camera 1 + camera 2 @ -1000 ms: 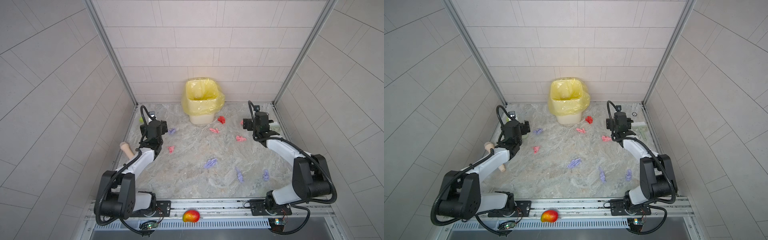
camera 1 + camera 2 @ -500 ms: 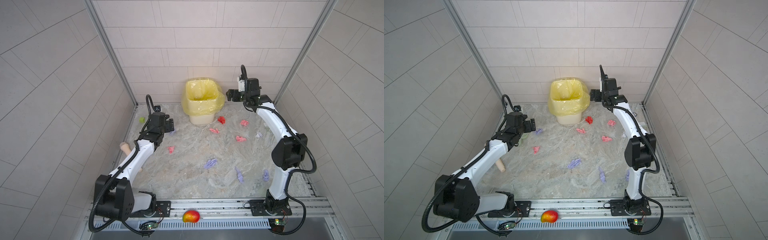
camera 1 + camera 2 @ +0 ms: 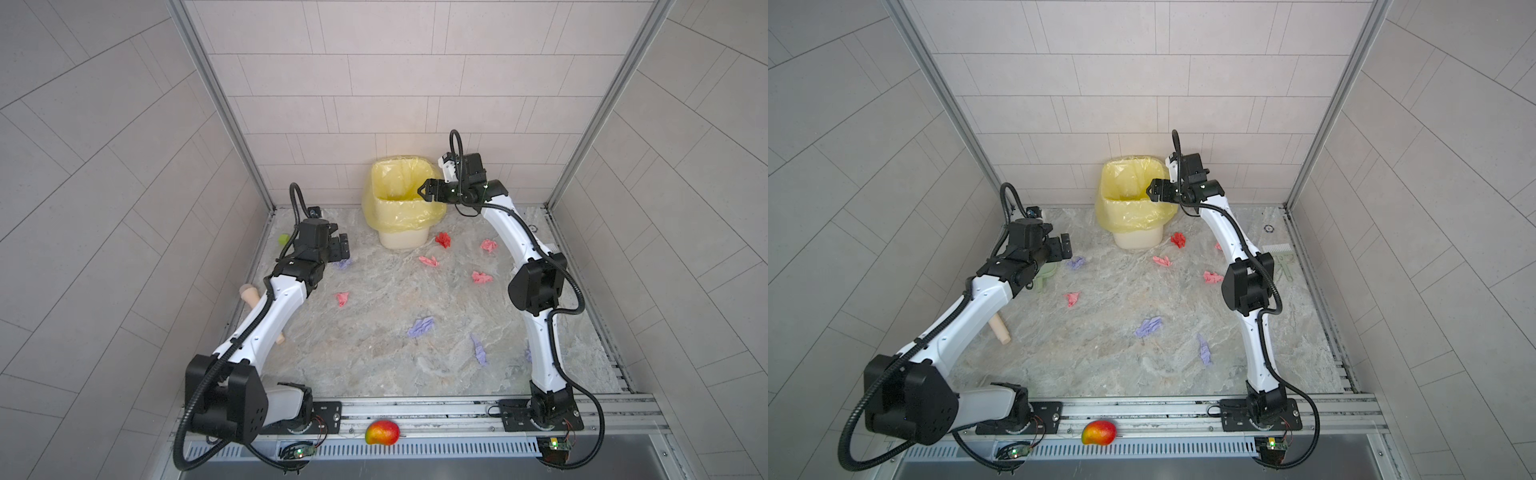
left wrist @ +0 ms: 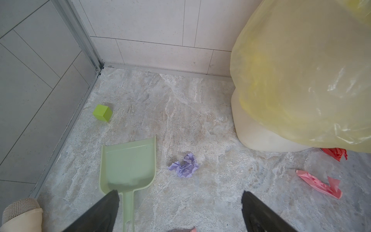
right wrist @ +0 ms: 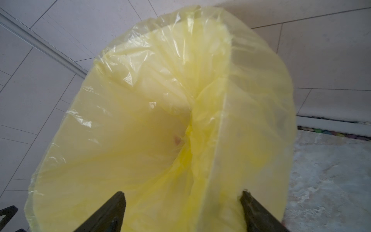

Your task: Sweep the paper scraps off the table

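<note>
**Step in hand (judged): reaching for the bin.** The right tool [image 3: 424, 193] is over the right-hand rim of the bin [image 3: 402, 242], at upper centre in both top views. Its jaws stand apart with nothing visible between them. In the right wrist view the yellow liner [image 5: 152, 124] fills the space beneath it.

The left tool [image 4: 180, 191] hangs above the desk [image 3: 374, 365] at the left of the bin, jaws wide apart and empty. Below it lie a green dustpan [image 4: 126, 164] and, just beside the pan, a lavender scrap [image 4: 185, 165].

**Location of the work.** The paper scraps [image 3: 429, 261] lie loose on the desk:
- Red and pink ones form a loose band right of and below the bin.
- One pink scrap [image 3: 342, 298] lies left of centre.
- Lavender scraps [image 3: 420, 326] lie toward lower centre, one partly hidden behind the right arm.

**Procedure notes.**
- Mind the liner with the right tool. The film is loose and could snag.
- Grip the dustpan by its handle and set its lip flat on the desk, so that wads cannot slip under it.
- Sweep slowly. Crumpled tissue is light and will likely skitter.

**Clearance.**
- Walls close three sides, and the bin stands near the rear wall.
- The centre of the desk is open.
- Avoid the lime cube [image 4: 102, 112] toward the upper left corner in the top views.
- Avoid the hand brush [image 3: 1280, 251] at the right edge.
</note>
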